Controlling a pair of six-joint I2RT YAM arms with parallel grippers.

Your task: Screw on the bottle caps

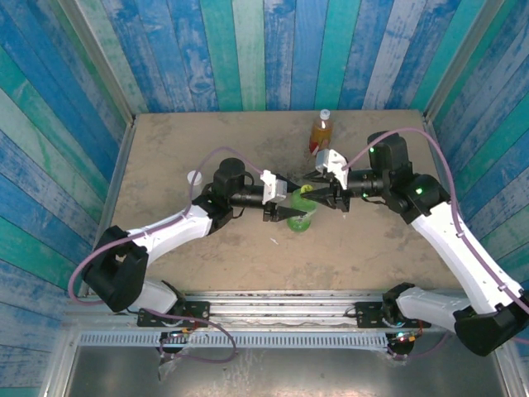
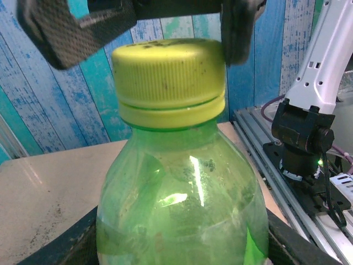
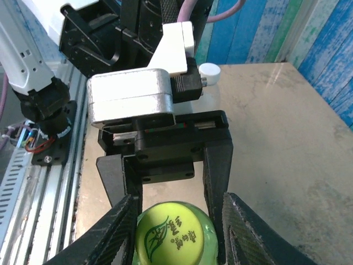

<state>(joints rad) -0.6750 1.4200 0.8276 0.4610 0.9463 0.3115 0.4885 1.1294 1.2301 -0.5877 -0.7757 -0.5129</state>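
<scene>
Left hand [image 1: 292,210] first: it reaches in from the left, and its black fingers [image 3: 218,165] are closed on the body of a small green plastic bottle [image 2: 182,210], holding it upright near the middle of the sandy-brown bench [image 1: 165,141]. From the left wrist you can see those fingers pressed against either side of the bottle low down.

Sitting on the bottle's neck is a ribbed yellow-green plastic screw cap [image 2: 168,77] with a leaf logo printed on its top. The right hand [image 3: 176,232] comes in from the right and straddles this cap with its fingers a little apart. One finger touches the cap's side, while the other looks to have a narrow gap, so it is not clamped on the cap.

Further back and slightly right stands an amber plastic bottle with a red label [image 1: 321,135], upright, with a small white cap [image 1: 325,113] on top. Off to the left, beside the left arm, is a clear plastic bottle [image 3: 214,95] wearing another white round cap [image 1: 194,176]. Both are well apart from the two hands. Blue and teal plank walls [image 1: 273,50] enclose the bench on three sides.
</scene>
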